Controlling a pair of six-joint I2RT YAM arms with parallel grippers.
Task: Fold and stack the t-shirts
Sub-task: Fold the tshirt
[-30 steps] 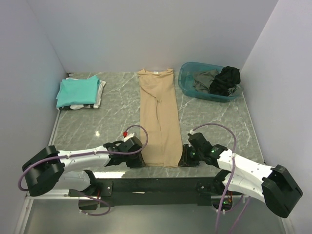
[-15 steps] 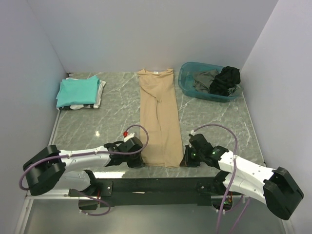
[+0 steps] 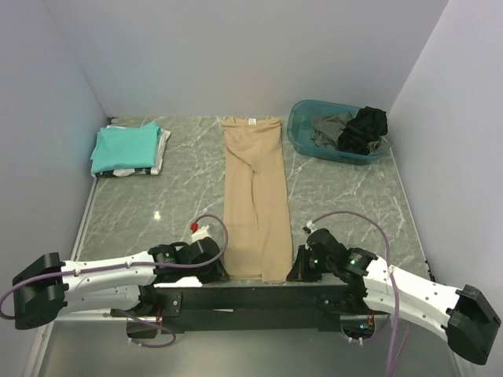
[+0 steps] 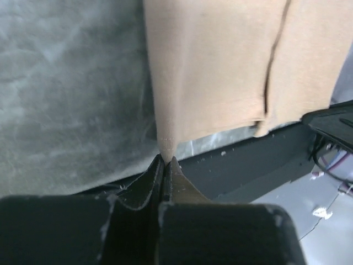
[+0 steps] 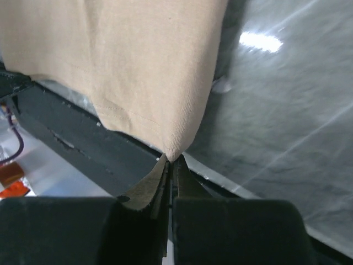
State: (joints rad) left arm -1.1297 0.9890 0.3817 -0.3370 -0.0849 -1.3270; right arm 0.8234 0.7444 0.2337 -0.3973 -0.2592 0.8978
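Observation:
The tan trousers lie flat in a long strip down the middle of the table, waist label at the far end. My left gripper (image 3: pixel 220 272) is shut on their near left corner (image 4: pixel 167 144). My right gripper (image 3: pixel 292 272) is shut on their near right corner (image 5: pixel 177 149). Both corners sit at the table's near edge. A folded teal t-shirt (image 3: pixel 124 146) lies on a white one (image 3: pixel 126 170) at the far left. Dark grey and black garments (image 3: pixel 357 129) lie in the basket.
A teal plastic basket (image 3: pixel 302 133) stands at the far right. The black mounting rail (image 3: pixel 251 298) runs along the near edge under both grippers. White walls close in the table on the left, back and right.
Both grippers have drawn back toward the near edge, pulling the tan trousers' hem with them. The trousers have slid nearer and stretched longer.

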